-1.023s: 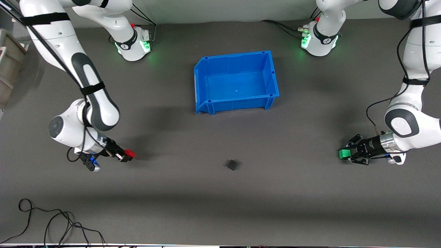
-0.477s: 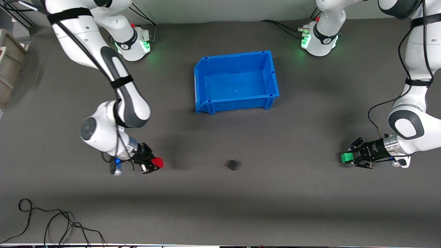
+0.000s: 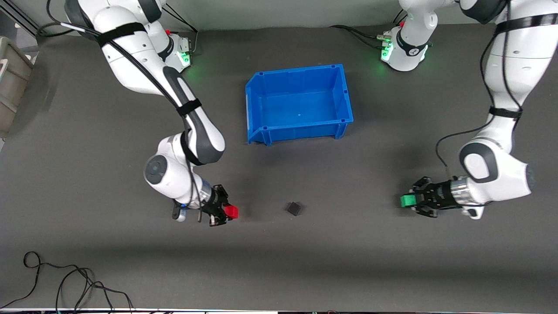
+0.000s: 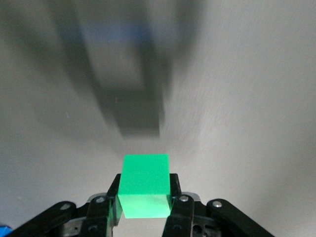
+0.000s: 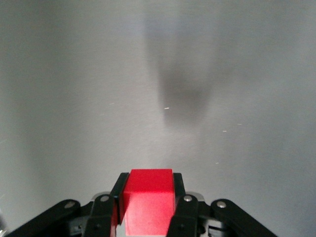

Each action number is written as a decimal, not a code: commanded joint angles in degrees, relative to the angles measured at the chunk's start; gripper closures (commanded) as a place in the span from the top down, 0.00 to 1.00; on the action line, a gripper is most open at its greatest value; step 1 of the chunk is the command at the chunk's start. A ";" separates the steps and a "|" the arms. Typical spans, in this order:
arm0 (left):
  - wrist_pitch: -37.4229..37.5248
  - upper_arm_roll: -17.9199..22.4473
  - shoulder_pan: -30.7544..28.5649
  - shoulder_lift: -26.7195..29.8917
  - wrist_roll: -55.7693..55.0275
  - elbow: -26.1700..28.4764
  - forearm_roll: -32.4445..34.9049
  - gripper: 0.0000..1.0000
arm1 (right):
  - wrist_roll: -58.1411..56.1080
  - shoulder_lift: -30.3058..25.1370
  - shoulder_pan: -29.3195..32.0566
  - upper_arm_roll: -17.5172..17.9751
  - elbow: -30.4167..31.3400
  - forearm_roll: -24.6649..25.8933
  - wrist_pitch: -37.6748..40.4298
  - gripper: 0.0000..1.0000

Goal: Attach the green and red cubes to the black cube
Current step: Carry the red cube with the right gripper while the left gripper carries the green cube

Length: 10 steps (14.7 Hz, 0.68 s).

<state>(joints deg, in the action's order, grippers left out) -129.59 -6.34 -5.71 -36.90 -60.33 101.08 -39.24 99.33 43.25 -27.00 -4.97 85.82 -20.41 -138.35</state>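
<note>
R end effector (image 3: pixel 227 213) grips red cube (image 3: pixel 231 212), L end effector (image 3: pixel 412 201) grips green cube (image 3: pixel 408 201); black cube (image 3: pixel 294 208) btwn.

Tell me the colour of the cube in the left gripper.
Bright green cube, clearest in the left wrist view.

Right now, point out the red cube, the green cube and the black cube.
red cube (image 3: pixel 232 212), front view, its top face, held in the right end effector.
green cube (image 3: pixel 407 201), front view, its top face, held in the left end effector.
black cube (image 3: pixel 294 208), front view, its top face, alone on the table.
</note>
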 commanded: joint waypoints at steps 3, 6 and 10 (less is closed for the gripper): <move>0.04 0.98 7.55 0.43 -4.00 -0.44 -0.67 0.00 | 14.48 7.29 -1.82 -0.48 -15.50 6.61 17.32 0.00; 0.74 0.98 11.24 -0.88 -3.12 -4.47 -0.14 0.00 | 19.74 8.33 -4.19 -0.48 -16.64 6.87 17.33 0.00; 0.66 0.98 15.55 -4.92 -4.08 -11.06 -0.40 0.00 | 27.65 13.60 -6.75 -0.57 -23.57 7.05 17.06 0.00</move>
<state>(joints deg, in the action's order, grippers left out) -129.73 -6.35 7.47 -38.44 -63.17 95.10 -39.27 121.89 52.16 -32.65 -4.91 69.26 -14.81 -122.52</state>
